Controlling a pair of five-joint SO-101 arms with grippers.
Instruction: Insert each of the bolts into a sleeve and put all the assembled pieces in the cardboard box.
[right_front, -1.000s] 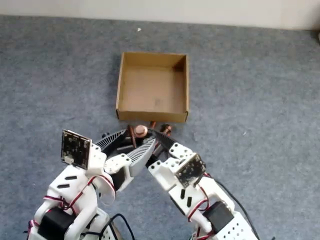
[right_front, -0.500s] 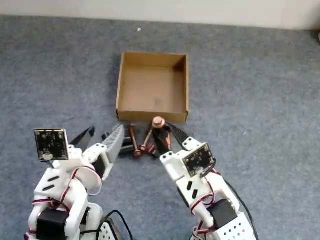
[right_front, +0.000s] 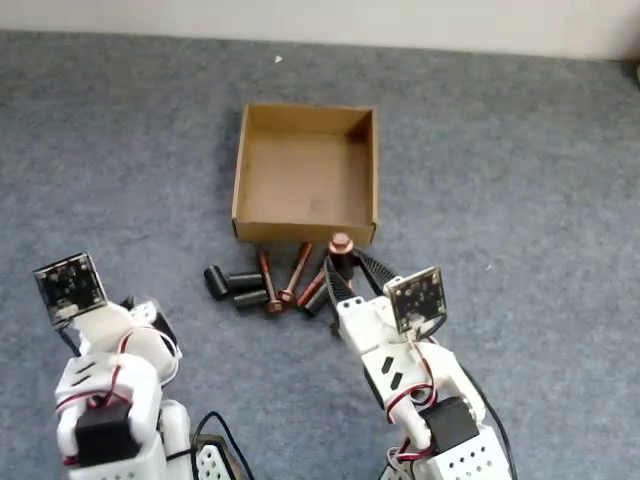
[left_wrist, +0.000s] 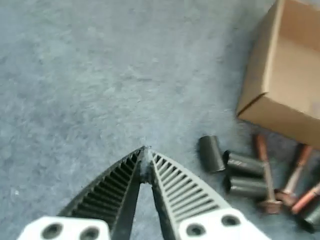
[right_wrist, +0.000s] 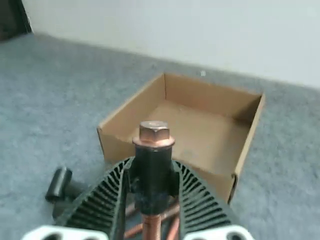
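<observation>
1. The left gripper (left_wrist: 145, 156) has pulled away from the pile where both grippers met a second ago. It is now back at the near left of the grey carpet (right_front: 500, 200), and its fingers, spread half a second ago, are pressed together tip to tip with nothing between them
2. The right gripper (right_front: 342, 272) has carried its load to the right along the near side of the cardboard box (right_front: 305, 232). The copper head that stood at the middle of the pile a second ago now stands towards the box's near right corner
3. The box sits open in the middle of the carpet, its floor bare. Just near of its near wall lies the rest of the parts: three loose sleeves (right_front: 245, 281), short and black, lie to the left, with a fourth dark one beside the right gripper. Three loose bolts (right_front: 267, 280), copper-coloured, lie on the carpet between them, fanned side by side
4. In the left wrist view the same sleeves and bolts lie between the closed left gripper and the box's near wall (left_wrist: 280, 115), well apart from the fingertips
5. The right gripper (right_wrist: 151, 170) pinches a black sleeve (right_wrist: 152, 177) held upright. A bolt (right_wrist: 153, 134) runs through the sleeve, with its hexagonal head above the top and its shank showing below
6. The held piece is over the carpet just near of the box, whose near wall (right_wrist: 117, 135) stands between it and the box's inside
</observation>
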